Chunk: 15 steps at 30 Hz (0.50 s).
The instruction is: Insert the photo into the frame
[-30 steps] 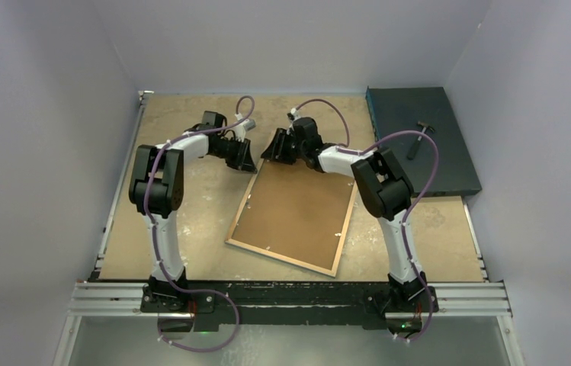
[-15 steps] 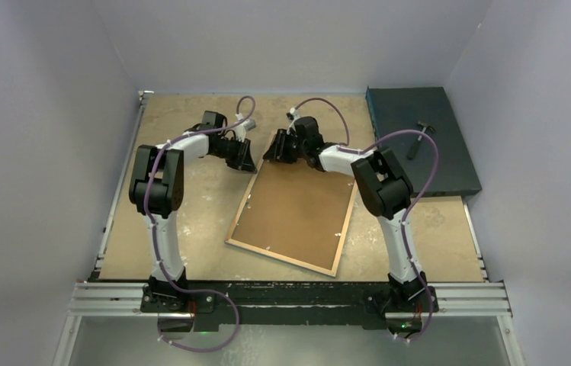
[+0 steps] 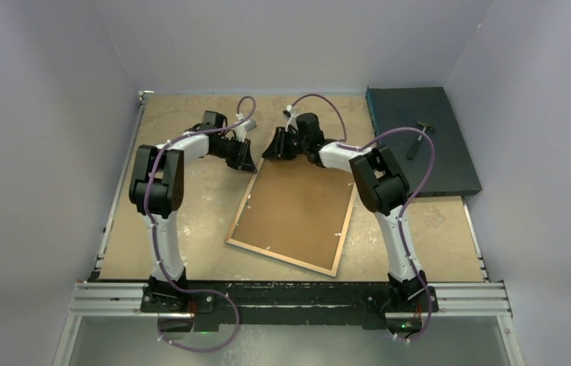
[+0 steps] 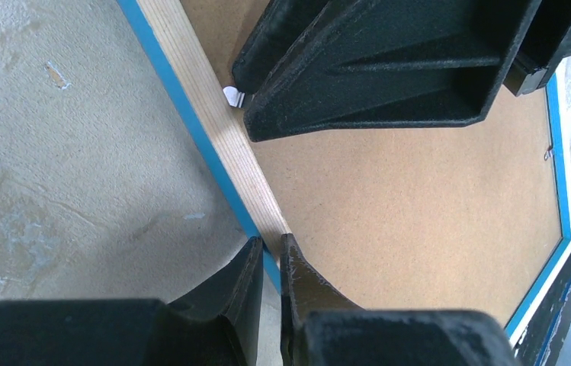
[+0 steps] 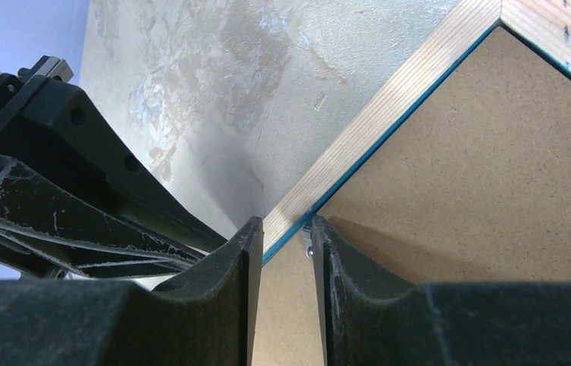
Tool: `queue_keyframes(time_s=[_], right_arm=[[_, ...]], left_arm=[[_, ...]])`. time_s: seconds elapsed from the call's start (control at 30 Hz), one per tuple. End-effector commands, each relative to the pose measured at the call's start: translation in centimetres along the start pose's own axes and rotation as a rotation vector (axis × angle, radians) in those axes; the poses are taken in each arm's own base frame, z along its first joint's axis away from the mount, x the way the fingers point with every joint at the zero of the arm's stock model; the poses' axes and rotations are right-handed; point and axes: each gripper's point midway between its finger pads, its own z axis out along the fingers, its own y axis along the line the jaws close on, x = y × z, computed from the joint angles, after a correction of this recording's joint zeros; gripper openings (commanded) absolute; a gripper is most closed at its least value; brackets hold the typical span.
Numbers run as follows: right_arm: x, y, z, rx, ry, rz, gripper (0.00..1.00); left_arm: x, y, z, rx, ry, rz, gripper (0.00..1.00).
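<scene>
frame (image 5: 377,122) face-down, small metal tab between right end effector (image 5: 286,223) fingers

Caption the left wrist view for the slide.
Left claw pinches a rail of the face-down frame; right claw straddles a small metal tab beside the same rail, backing board in place.

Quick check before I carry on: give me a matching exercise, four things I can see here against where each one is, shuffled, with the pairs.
1 frame
2 backing board
3 hammer
4 left gripper

A on the dark teal slab
B set inside the frame
C by the frame's far left corner
D face down on the table, pale wood up

Pairs: 1-D, 2-B, 3-A, 4-C
</scene>
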Motion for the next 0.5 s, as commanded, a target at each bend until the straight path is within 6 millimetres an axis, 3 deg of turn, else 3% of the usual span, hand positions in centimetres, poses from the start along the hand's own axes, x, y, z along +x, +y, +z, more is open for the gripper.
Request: queue_keyframes(time_s=[0.0, 0.33, 0.47], right_arm=[[5.3, -1.5, 1.5, 0.012, 0.133, -0.005, 0.33], [10.7, -0.8, 2.1, -0.031, 0.241, 0.030, 0.28], [10.9, 0.7, 2.4, -0.066, 0.259, 0.016, 0.29]], left_arm=[[2.0, -1.2, 2.6, 0.046, 0.068, 0.035, 0.07], [1.8, -1.3, 2.4, 0.046, 0.065, 0.047, 0.06], [1.9, -1.5, 2.2, 0.048, 0.070, 0.048, 0.06]])
